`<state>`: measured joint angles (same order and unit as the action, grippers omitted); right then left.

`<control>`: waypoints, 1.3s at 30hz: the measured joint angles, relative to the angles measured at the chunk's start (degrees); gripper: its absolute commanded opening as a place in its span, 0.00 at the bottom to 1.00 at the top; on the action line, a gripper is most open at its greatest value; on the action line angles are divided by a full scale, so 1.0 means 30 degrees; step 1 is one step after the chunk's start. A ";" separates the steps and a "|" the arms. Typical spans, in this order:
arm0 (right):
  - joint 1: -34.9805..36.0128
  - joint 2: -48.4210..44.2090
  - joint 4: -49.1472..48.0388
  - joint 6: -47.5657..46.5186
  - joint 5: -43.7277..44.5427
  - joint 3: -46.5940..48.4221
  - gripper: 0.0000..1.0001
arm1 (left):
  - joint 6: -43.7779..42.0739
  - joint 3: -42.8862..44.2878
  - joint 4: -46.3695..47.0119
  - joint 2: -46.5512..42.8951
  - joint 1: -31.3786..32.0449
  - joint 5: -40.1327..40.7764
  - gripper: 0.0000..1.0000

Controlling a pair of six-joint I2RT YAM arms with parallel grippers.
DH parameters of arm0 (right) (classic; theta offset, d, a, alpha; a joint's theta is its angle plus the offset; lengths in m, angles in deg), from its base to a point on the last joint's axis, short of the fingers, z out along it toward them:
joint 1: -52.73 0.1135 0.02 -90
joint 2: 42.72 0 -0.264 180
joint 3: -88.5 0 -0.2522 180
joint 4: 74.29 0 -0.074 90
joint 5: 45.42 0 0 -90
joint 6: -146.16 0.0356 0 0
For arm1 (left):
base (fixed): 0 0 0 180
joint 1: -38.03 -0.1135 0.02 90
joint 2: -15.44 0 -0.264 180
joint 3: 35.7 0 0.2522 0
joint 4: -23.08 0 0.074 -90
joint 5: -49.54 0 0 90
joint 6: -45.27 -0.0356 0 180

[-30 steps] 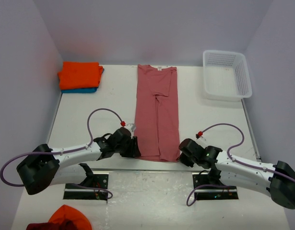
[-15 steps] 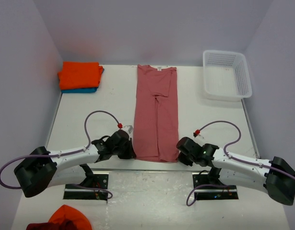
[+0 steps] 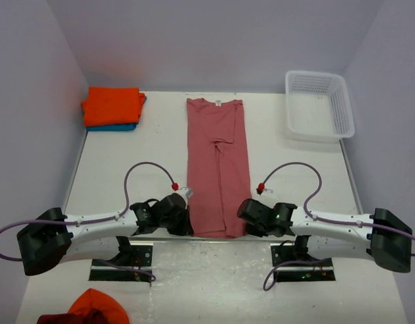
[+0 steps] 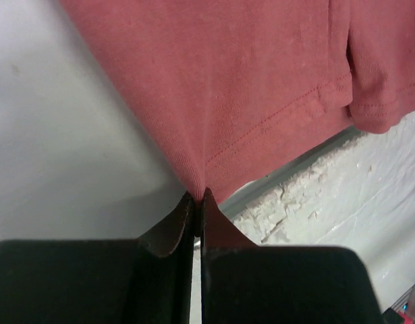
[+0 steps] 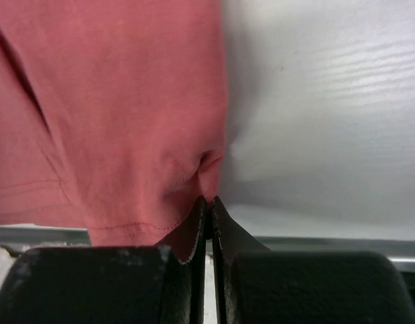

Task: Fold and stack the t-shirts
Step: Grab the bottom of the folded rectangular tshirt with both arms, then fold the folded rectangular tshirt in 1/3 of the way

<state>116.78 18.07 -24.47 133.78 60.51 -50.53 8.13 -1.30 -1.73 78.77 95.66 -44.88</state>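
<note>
Left gripper point(image 4: 199, 201) and right gripper point(image 5: 208, 202) each clamp a near hem corner of the salmon-red t-shirt point(image 3: 217, 169). It lies lengthwise on the counter point(image 3: 126, 175).

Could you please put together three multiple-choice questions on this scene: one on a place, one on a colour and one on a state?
1. Where on the table is the white basket? A. far right corner B. far left corner C. between the arms
2. What colour lies under the orange t-shirt? A. black B. teal-blue C. yellow
3. What is the left gripper doing? A. hanging open B. shut on nothing C. pinching the salmon-red t-shirt
Answers: 1 A, it stands at the table's far right; 2 B, the teal-blue t-shirt peeps out beneath; 3 C, its jaws are closed on the hem.
</note>
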 measured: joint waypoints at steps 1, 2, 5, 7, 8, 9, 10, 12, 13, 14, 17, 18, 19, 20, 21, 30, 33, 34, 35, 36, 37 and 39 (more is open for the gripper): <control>0.0503 0.0087 0.0270 0.0124 0.0073 0.0219 0.00 | 0.0146 0.0007 -0.0080 -0.0022 0.0357 0.0022 0.00; 0.1035 0.0211 0.0583 0.0255 0.0255 0.0503 0.00 | 0.0335 0.0000 -0.0197 -0.0066 0.0801 0.0073 0.00; 0.2754 0.0736 0.1668 0.0976 0.0729 0.1698 0.00 | 0.0998 0.0007 -0.0656 -0.0342 0.2018 0.0291 0.00; 0.3446 0.0816 0.2259 0.1486 0.0954 0.2302 0.00 | 0.1421 0.0007 -0.1129 -0.0678 0.2710 0.0648 0.00; 0.3672 0.0816 0.2528 0.1719 0.1064 0.2506 0.00 | 0.1639 0.0007 -0.1392 -0.0911 0.2929 0.0852 0.00; 0.3832 0.0787 0.2812 0.1967 0.1239 0.2645 0.00 | 0.1792 0.0007 -0.1661 -0.1180 0.3111 0.1122 0.00; 0.3905 0.0729 0.3016 0.2127 0.1392 0.2667 0.00 | 0.1996 0.0007 -0.1953 -0.1530 0.3228 0.1355 0.00; 0.3934 0.0510 0.3636 0.2419 0.1537 0.2659 0.00 | 0.2259 0.0007 -0.2535 -0.2361 0.3344 0.1785 0.00; 0.3934 0.0357 0.3861 0.2514 0.1654 0.2659 0.00 | 0.2390 0.0015 -0.2812 -0.2754 0.3351 0.1960 0.00; 0.3934 0.0240 0.4014 0.2579 0.1770 0.2659 0.00 | 0.2492 0.0036 -0.3060 -0.3031 0.3351 0.2120 0.00; 0.3934 -0.0109 0.4524 0.2747 0.2055 0.2659 0.00 | 0.2572 0.0240 -0.3730 -0.3242 0.3359 0.2514 0.00; 0.3934 -0.0102 0.4670 0.2761 0.2157 0.2659 0.00 | 0.2565 0.0393 -0.3985 -0.3169 0.3359 0.2645 0.00; 0.3934 -0.0087 0.4787 0.2754 0.2280 0.2667 0.00 | 0.2550 0.0568 -0.4218 -0.3067 0.3359 0.2776 0.00; 0.3934 -0.0051 0.4976 0.2747 0.2404 0.2710 0.00 | 0.2543 0.0758 -0.4422 -0.2965 0.3359 0.2900 0.00; 0.3934 -0.0007 0.5187 0.2739 0.2506 0.2790 0.00 | 0.2535 0.1013 -0.4663 -0.2834 0.3366 0.3053 0.00; 0.0765 0.0138 0.6054 -0.0889 0.3796 0.5785 0.00 | 0.1530 0.3665 -0.5683 -0.1690 0.2186 0.3876 0.00; -0.1661 0.0474 0.5056 -0.3701 0.3781 0.6470 0.00 | 0.0226 0.4765 -0.5632 -0.0809 0.0073 0.3840 0.00; -0.2404 0.0721 0.4736 -0.4561 0.3723 0.6681 0.00 | -0.0197 0.5180 -0.5617 -0.0444 -0.0627 0.3840 0.00; -0.3155 0.1115 0.4291 -0.5501 0.3599 0.6943 0.00 | -0.0772 0.5719 -0.5617 0.0058 -0.1443 0.3774 0.00; -0.3818 0.1545 0.3927 -0.6360 0.3446 0.7235 0.00 | -0.1311 0.6251 -0.5544 0.0627 -0.2062 0.3752 0.00; -0.4444 0.2084 0.3606 -0.7162 0.3264 0.7584 0.00 | -0.1800 0.6776 -0.5515 0.1166 -0.2681 0.3657 0.00; -0.5632 0.3453 0.2871 -0.9005 0.2769 0.8582 0.00 | -0.2739 0.7861 -0.5260 0.2506 -0.3767 0.3388 0.00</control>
<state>99.89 28.44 -15.86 106.77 68.81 -24.79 -0.09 22.28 -17.51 86.29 84.36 -34.72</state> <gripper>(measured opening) 0.010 0.012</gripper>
